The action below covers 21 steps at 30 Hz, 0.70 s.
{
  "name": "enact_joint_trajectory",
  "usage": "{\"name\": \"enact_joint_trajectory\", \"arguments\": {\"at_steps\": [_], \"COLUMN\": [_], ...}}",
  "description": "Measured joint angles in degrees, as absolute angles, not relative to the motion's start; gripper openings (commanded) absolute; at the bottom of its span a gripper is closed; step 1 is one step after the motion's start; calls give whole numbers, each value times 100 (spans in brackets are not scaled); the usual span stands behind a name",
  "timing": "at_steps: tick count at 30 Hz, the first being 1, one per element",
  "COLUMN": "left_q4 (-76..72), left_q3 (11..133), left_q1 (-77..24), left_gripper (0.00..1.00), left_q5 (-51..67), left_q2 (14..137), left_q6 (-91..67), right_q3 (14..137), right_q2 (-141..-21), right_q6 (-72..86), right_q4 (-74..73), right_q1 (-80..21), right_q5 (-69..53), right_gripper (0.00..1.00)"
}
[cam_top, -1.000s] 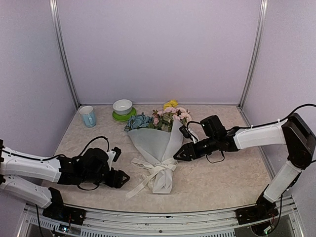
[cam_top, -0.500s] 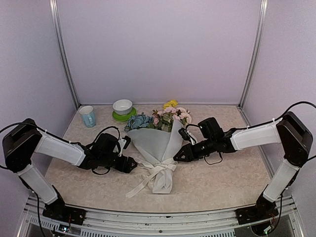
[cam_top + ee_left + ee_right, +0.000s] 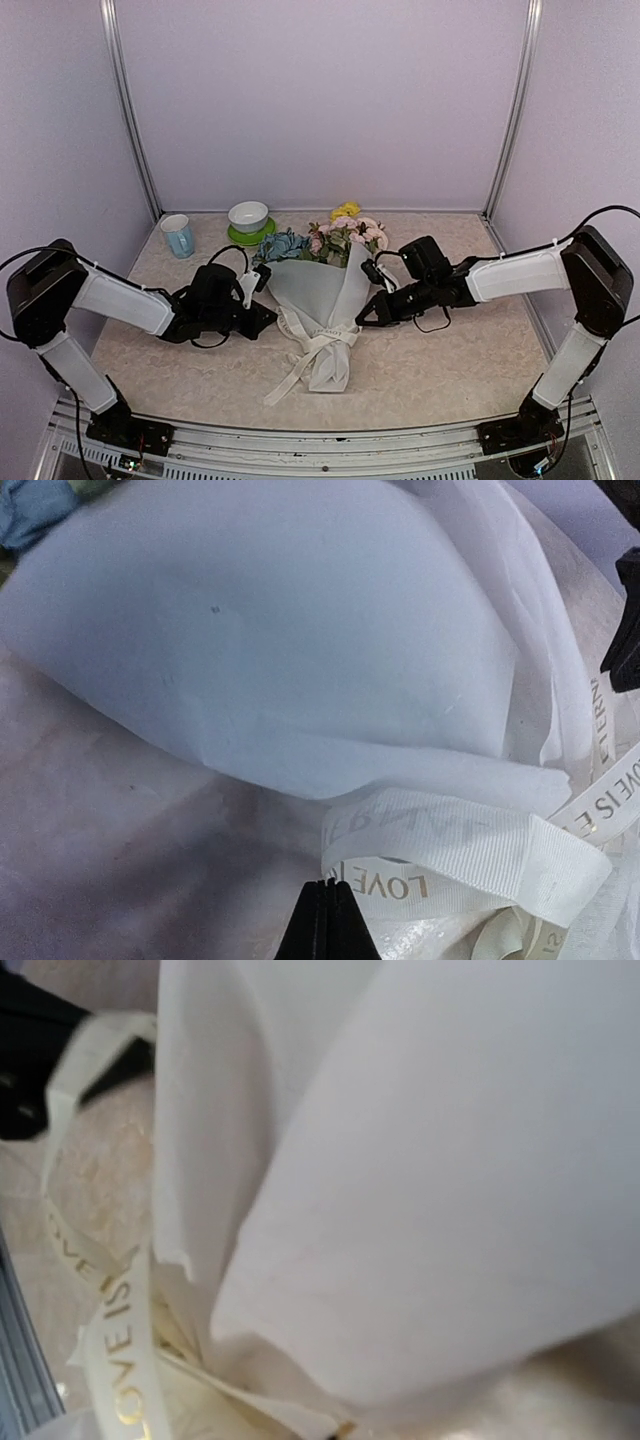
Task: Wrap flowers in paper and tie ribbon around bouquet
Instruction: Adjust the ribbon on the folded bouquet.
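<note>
Bouquet (image 3: 318, 292) lies mid-way across the table (image 3: 460, 370), flowers (image 3: 340, 235) at its far end, ribbon (image 3: 316, 345) knotted round its neck. Left gripper (image 3: 268, 318) and right gripper (image 3: 364, 319) flank that neck, jaws fully closed, probably to tug the knot tight. Whether either has hold of the ribbon cannot be told.

Enclosure: plain pale lilac back wall panel (image 3: 320, 100), with a matching left side wall (image 3: 50, 130) and right side wall (image 3: 590, 100). A slim grey metal upright post stands in each rear corner, left (image 3: 130, 120) and right (image 3: 512, 110).

Work surface: beige marbled matte tabletop (image 3: 450, 360). A silver metal rail (image 3: 330, 440) runs along the near edge, possibly slotted extrusion; too small to confirm.

Light is even and diffuse, with soft shadows.
</note>
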<state>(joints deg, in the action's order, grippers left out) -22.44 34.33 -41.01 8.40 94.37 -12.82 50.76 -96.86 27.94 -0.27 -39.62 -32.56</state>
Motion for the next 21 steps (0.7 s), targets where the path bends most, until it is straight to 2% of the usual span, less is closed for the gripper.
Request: {"name": "enact_joint_trajectory", "arguments": {"at_steps": [12, 21], "left_q4": [-1824, -1538], "left_q3": [3422, 3426], "left_q1": [-3857, -3795], "left_gripper": [0, 0], "left_q5": [327, 204], "left_q2": [8602, 8051], "left_q6": [-1033, -867], "right_q3": [5111, 5804], "right_q2": [-8941, -8895], "right_q6": [2615, 2362], "right_q4": [-642, -967], "right_q1": [-3946, -3953], "right_q5": [-2842, -2864], "right_gripper": [0, 0]}}
